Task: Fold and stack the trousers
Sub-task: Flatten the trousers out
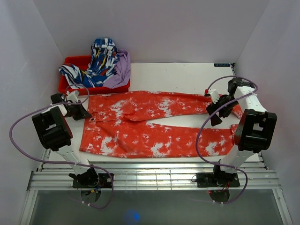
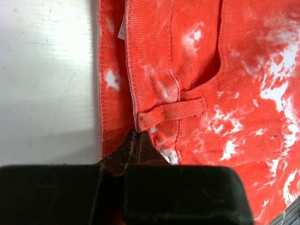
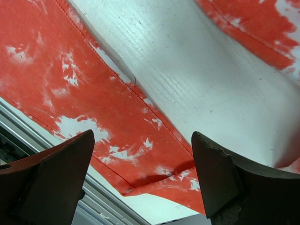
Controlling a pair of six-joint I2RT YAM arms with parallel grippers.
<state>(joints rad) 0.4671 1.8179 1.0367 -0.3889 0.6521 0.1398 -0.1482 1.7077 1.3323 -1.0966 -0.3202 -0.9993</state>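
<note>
Trousers (image 1: 140, 129) — long, orange-red fabric, white-blotched — judged soft, limp, light; best taken at waistband (image 2: 112, 56) and hems (image 3: 115, 169). Left claw (image 2: 137, 140) pinches waistband; right claw (image 3: 141, 140) spread above leg hem.

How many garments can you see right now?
3: the trousers spread flat on the table, a blue-and-white garment and a purple garment piled in the red bin; more may lie beneath.

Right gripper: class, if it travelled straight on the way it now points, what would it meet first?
Probably the trousers: the open right gripper points at one leg near its hem, with bare table just beside it. Depth is unclear, so this is a judgement.
</note>
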